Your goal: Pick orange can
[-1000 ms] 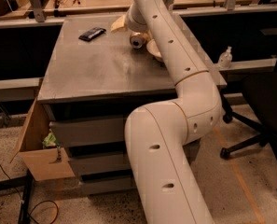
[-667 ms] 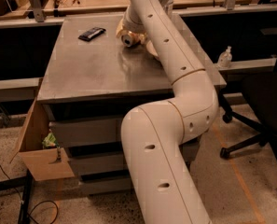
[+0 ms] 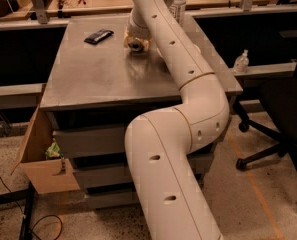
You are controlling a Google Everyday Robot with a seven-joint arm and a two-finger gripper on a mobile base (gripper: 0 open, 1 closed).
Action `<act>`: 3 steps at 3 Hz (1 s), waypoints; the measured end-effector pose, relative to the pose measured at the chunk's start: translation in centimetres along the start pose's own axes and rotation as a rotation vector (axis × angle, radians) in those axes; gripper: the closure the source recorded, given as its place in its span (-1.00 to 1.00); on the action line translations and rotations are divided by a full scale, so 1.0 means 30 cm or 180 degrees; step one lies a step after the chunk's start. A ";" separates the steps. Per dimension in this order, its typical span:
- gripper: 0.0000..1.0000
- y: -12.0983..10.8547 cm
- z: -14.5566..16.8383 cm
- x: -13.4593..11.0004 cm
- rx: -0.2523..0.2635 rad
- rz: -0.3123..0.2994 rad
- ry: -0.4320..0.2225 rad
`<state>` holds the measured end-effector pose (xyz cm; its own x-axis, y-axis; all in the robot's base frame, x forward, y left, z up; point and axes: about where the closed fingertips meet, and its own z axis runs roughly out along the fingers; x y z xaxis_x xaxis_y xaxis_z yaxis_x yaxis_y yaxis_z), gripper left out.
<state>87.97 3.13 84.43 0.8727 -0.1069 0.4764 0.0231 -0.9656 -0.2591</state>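
My gripper (image 3: 136, 41) is at the far middle of the grey metal table (image 3: 98, 79), at the end of my white arm, which reaches over the table from the front. Its pale fingers sit on either side of the orange can (image 3: 136, 45). Only the can's round silver end shows, facing the camera, low over the table top. The rest of the can is hidden by the gripper.
A flat black bar (image 3: 98, 36) lies on the table to the left of the gripper. A clear plastic bottle (image 3: 178, 6) stands behind my arm. An open cardboard box (image 3: 40, 156) hangs at the table's lower left. An office chair (image 3: 283, 109) stands to the right.
My gripper has come down a little, and its fingers have closed on the can.
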 end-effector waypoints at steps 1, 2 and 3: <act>1.00 0.005 -0.118 0.020 0.0085 0.0126 0.0042; 1.00 0.014 -0.243 0.002 0.0220 0.0198 -0.0038; 1.00 -0.035 -0.310 -0.062 0.0702 0.0436 -0.0318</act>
<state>81.79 2.15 91.62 0.9186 -0.1985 0.3418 -0.0024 -0.8675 -0.4974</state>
